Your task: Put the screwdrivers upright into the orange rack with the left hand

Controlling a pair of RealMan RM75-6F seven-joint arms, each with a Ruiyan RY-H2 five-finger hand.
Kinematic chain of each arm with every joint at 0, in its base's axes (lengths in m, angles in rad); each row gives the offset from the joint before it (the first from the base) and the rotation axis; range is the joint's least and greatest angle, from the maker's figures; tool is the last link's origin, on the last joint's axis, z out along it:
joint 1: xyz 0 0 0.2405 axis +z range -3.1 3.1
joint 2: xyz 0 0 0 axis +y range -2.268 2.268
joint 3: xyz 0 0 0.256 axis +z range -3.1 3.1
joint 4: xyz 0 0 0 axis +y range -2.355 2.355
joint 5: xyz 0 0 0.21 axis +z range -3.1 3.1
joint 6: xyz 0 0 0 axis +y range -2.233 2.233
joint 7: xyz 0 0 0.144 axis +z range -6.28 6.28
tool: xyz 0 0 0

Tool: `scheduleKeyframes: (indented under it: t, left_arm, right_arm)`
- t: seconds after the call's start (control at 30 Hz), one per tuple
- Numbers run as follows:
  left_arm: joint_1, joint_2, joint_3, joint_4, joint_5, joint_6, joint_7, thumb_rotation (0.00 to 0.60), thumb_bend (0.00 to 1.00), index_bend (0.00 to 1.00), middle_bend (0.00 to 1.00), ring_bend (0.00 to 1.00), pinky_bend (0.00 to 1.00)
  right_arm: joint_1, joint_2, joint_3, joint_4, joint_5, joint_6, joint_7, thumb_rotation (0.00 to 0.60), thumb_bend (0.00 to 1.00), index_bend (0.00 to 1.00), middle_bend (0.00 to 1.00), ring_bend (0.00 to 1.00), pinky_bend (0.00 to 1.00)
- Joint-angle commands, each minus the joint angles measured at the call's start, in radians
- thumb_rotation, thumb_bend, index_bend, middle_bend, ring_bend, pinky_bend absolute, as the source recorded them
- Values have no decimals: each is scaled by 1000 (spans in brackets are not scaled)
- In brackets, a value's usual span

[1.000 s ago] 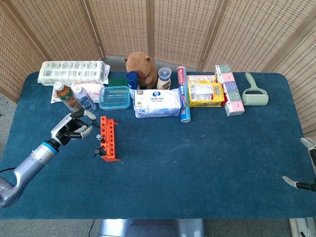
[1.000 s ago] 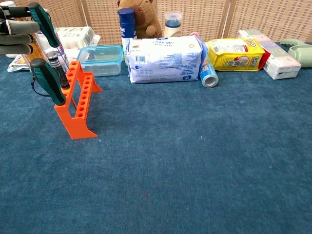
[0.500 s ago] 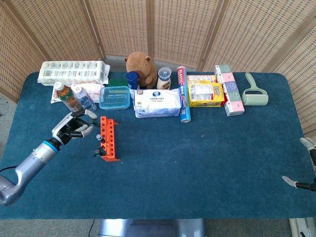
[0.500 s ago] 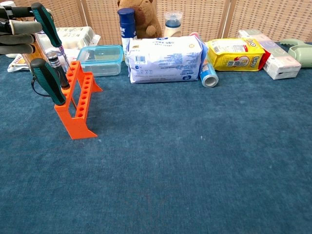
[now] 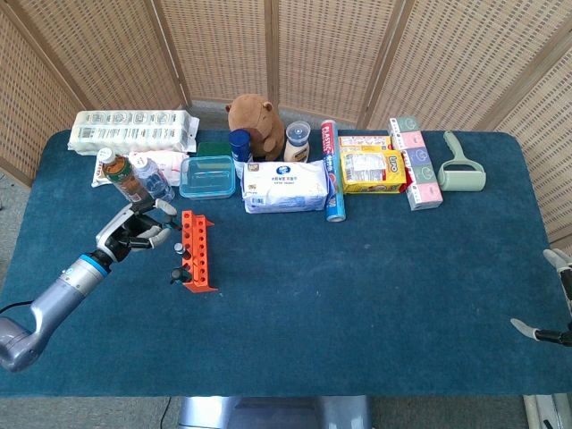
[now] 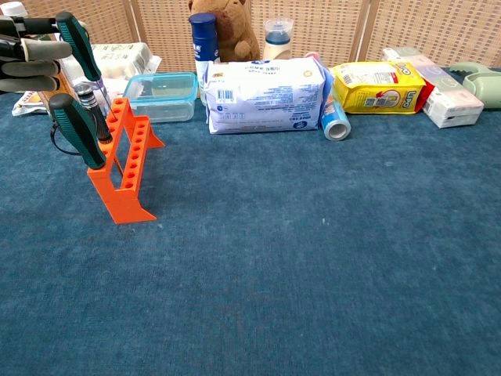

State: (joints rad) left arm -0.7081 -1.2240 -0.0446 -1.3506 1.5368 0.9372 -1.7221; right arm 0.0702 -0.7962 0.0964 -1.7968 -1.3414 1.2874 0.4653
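The left hand (image 6: 27,59) holds a green-and-black-handled screwdriver (image 6: 78,47) over the far end of the orange plastic rack with a row of holes (image 6: 125,168). Its fingers are wrapped around the handle. The metal tip points down at the rack. Since a second ago, the hand and this screwdriver have moved a little to the right, closer to the rack. Another green-handled screwdriver (image 6: 77,129) already leans in the near end of the rack, and it has not moved. The right hand (image 5: 559,299) shows only at the table's right edge, and its fingers are spread wide open.
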Motion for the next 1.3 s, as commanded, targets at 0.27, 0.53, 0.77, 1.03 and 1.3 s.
scheduleKeyframes:
  t: [0.27, 0.53, 0.77, 1.03, 1.3]
  left_arm:
    - [-5, -28, 3, 28, -15, -29, 0, 600, 430, 590, 1000, 1000, 1000]
    - [-18, -67, 1, 79, -32, -74, 20, 600, 431, 590, 1000, 1000, 1000]
    - [-31, -83, -7, 90, -38, -96, 41, 600, 434, 590, 1000, 1000, 1000]
    - [-35, -84, -9, 87, -40, -104, 87, 600, 398, 532, 1000, 1000, 1000]
    - [-26, -75, -18, 77, -55, -102, 112, 600, 346, 442, 1000, 1000, 1000]
  right_arm:
    - [0, 1, 1, 2, 3, -1, 3, 600, 0, 17, 17, 0, 0]
    - [0, 0, 1, 2, 5, -2, 2, 600, 0, 17, 17, 0, 0]
    - [2, -1, 2, 4, 9, -5, 0, 600, 0, 17, 17, 0, 0]
    - [3, -1, 3, 5, 11, -8, 1, 600, 0, 17, 17, 0, 0]
    - [2, -1, 3, 4, 9, -6, 1, 600, 0, 17, 17, 0, 0]
